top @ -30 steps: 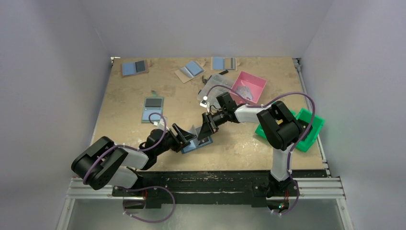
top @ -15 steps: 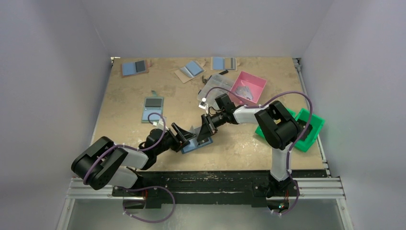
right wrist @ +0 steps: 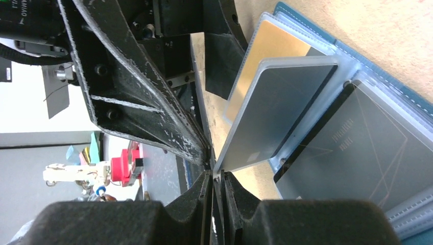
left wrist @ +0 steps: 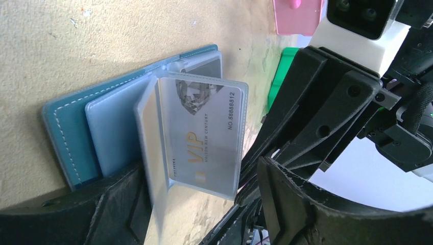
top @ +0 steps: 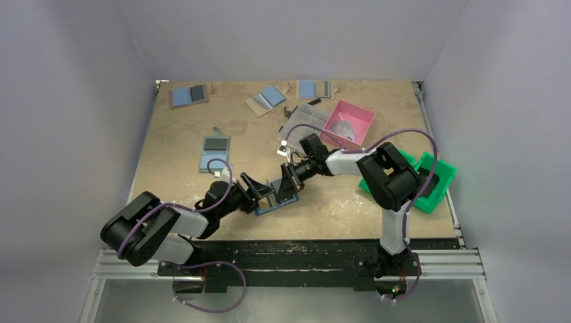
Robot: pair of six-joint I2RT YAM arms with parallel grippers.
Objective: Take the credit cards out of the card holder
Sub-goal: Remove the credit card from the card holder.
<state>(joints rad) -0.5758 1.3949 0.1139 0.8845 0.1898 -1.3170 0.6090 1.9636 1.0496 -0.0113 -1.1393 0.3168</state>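
The card holder (top: 271,206) lies open on the table between my two grippers, its teal edge (left wrist: 66,132) and clear sleeves fanned up. One raised clear sleeve holds a grey VIP credit card (left wrist: 204,132). In the right wrist view this sleeve shows as a grey card (right wrist: 275,112), with a gold card (right wrist: 265,56) behind it and a dark card (right wrist: 352,153) lying flat. My left gripper (top: 259,195) is open, one finger (left wrist: 102,214) resting on the holder's near end. My right gripper (right wrist: 213,173) is almost closed, pinching the raised sleeve's free corner.
A pink tray (top: 350,121) and a clear plastic box (top: 303,118) stand behind the right arm. A green bin (top: 431,182) sits at the right edge. Three other blue holders (top: 188,94) (top: 269,99) (top: 315,89) lie along the back, and one with a black panel (top: 215,153) is at left.
My right gripper's jaws have closed down onto the sleeve corner, and the arm has shifted slightly left toward the left gripper. The left gripper has hardly moved.
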